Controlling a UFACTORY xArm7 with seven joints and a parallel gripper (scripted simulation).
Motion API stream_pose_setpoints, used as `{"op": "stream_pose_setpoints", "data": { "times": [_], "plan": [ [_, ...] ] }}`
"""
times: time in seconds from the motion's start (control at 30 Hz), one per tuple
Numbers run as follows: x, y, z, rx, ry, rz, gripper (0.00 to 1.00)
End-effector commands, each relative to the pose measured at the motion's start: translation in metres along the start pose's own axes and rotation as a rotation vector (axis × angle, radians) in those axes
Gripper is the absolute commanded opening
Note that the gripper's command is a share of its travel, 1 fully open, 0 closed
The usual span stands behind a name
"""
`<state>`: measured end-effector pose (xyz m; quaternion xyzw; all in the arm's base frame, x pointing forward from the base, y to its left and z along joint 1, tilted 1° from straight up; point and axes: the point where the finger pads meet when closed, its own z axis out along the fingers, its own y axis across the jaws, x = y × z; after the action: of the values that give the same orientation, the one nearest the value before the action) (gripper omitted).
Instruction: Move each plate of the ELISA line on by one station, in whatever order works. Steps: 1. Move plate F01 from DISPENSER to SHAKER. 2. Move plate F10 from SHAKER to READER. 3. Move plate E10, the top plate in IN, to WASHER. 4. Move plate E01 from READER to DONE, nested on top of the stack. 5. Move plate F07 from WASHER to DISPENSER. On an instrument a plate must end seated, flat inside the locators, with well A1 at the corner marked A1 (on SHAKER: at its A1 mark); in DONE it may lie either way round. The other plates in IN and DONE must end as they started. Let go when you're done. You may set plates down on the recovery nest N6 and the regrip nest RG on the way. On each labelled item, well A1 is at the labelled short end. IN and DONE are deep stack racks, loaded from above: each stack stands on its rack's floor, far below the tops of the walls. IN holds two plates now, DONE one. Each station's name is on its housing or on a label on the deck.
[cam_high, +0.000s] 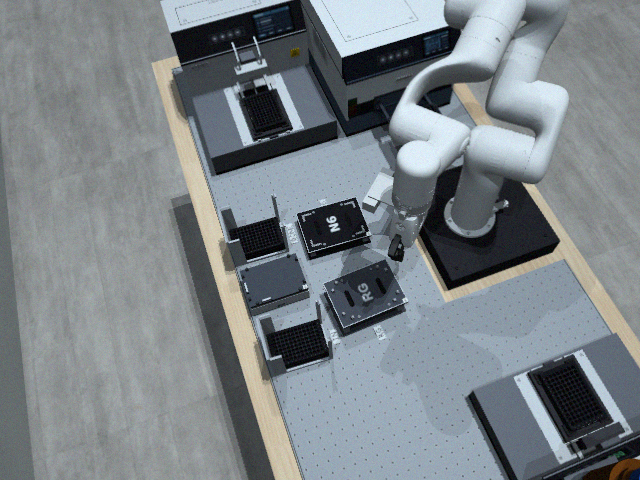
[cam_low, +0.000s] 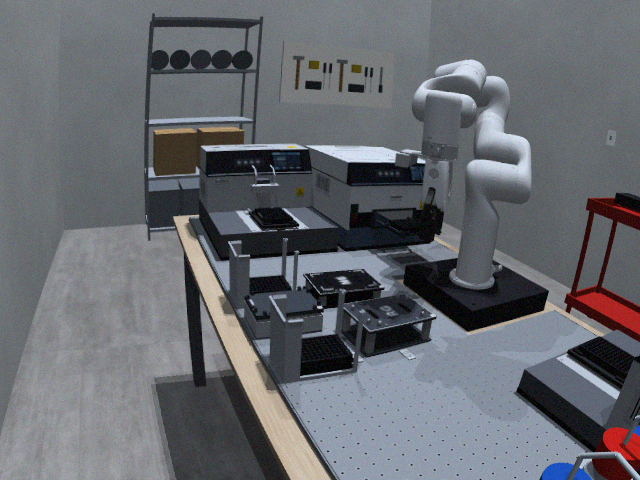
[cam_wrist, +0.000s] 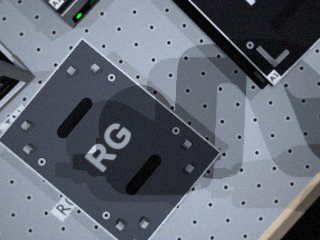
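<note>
My gripper (cam_high: 396, 252) (cam_low: 431, 214) is open and empty. It hangs high over the deck between the black nest N6 (cam_high: 334, 224) (cam_low: 342, 281) (cam_wrist: 240, 25) and the grey nest RG (cam_high: 366, 296) (cam_low: 387, 310) (cam_wrist: 150, 120); both nests are bare. The wrist view looks straight down on RG, and my fingers do not show in it. One black plate (cam_high: 266, 111) (cam_low: 273, 217) sits on the back left instrument. Another plate (cam_high: 571, 397) (cam_low: 604, 353) sits on the front right instrument. Two stack racks hold black plates, one in the far rack (cam_high: 258, 237) (cam_low: 266, 284) and one in the near rack (cam_high: 298, 343) (cam_low: 323, 353).
A flat grey unit (cam_high: 272, 281) (cam_low: 289, 304) with a bare top stands between the two racks. A second large instrument (cam_high: 372, 36) (cam_low: 361, 170) stands at the back; my arm hides its front tray in the top view. The arm's black base (cam_high: 491, 248) is to the right.
</note>
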<state>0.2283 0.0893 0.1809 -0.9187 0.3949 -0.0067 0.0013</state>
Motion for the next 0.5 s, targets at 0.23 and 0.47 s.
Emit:
{"op": "stream_pose_setpoints", "data": {
  "times": [0.23, 0.47],
  "plan": [
    [-0.030, -0.017, -0.001, 0.003, 0.002, 0.041, 1.00],
    [-0.045, -0.024, -0.001, 0.003, 0.001, 0.094, 1.00]
  ]
}}
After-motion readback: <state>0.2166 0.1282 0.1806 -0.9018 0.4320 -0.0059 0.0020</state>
